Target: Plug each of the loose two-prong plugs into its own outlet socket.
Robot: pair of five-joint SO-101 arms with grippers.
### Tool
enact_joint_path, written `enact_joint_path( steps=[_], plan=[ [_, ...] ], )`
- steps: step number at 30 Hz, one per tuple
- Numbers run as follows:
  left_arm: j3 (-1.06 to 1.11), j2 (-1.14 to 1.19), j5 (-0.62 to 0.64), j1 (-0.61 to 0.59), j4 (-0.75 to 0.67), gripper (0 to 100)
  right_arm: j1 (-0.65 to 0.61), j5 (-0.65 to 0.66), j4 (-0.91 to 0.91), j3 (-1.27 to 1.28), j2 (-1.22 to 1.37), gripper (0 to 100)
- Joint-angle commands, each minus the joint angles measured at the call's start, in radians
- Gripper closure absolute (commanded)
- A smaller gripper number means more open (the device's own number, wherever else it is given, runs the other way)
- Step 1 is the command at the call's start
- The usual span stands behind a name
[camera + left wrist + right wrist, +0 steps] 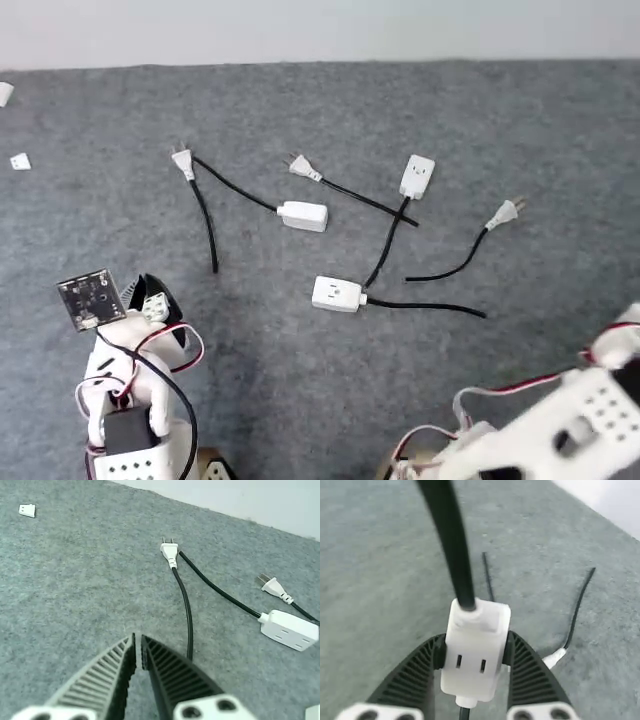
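Right arm (590, 412) cropped (lower edge), cord (446, 540) blurred

Three white plugs (182, 160), three sockets (302, 215) lie unplugged on grey mat (520, 110); fourth socket (476, 655) clamped in right tool (476, 641).

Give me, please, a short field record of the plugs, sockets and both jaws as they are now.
plugs: three loose on the mat, at
sockets: three lying on the mat, at
plugged in: one, in the held socket
left jaws: shut, empty, over bare mat
right jaws: shut on held socket, slots showing, black cord attached
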Motion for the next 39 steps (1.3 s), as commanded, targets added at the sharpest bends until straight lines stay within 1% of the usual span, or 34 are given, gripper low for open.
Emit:
enact_joint_path(
  steps=[1,9,10,12,14,15,19,21,25,30,32,34,36,39],
  plan=[
    [-0.028,0.005,-0.009,0.028,0.011,98,0.033,0.012,-0.194,-0.014,0.165,99.1],
    [-0.028,0.005,-0.009,0.052,0.029,98,0.044,0.011,-0.521,-0.017,0.449,98.6],
    [-0.028,0.005,-0.012,0.055,0.029,98,0.050,0.011,-0.539,-0.017,0.467,97.0],
    [-0.028,0.006,-0.031,0.089,0.057,94,0.056,0.011,-0.526,-0.032,0.493,90.4],
    [-0.028,0.006,-0.026,0.127,0.087,89,0.058,0.011,-0.469,-0.064,0.501,84.1],
    [-0.027,0.006,-0.015,0.137,0.087,88,0.058,0.011,-0.440,-0.080,0.501,82.6],
    [-0.027,0.006,-0.014,0.143,0.087,89,0.058,0.011,-0.337,-0.164,0.495,81.9],
    [-0.027,0.006,-0.015,0.143,0.087,90,0.058,0.011,-0.214,-0.250,0.493,81.8],
    [-0.027,0.006,-0.015,0.140,0.089,90,0.047,0.012,0.110,-0.468,0.495,81.8],
    [-0.030,0.006,-0.011,0.120,0.087,90,-0.087,-0.002,0.435,-0.649,0.490,82.2],
    [-0.041,0.006,-0.009,0.087,0.086,90,-0.137,-0.066,0.535,-0.690,0.456,82.2],
    [-0.045,0.006,-0.009,0.071,0.086,90,-0.185,-0.126,0.611,-0.704,0.384,82.2],
    [-0.045,0.006,-0.009,0.071,0.086,90,-0.255,-0.150,0.676,-0.695,0.285,82.2],
    [-0.045,0.006,-0.009,0.068,0.075,90,-0.407,-0.157,0.745,-0.634,0.119,82.2]
  ],
)
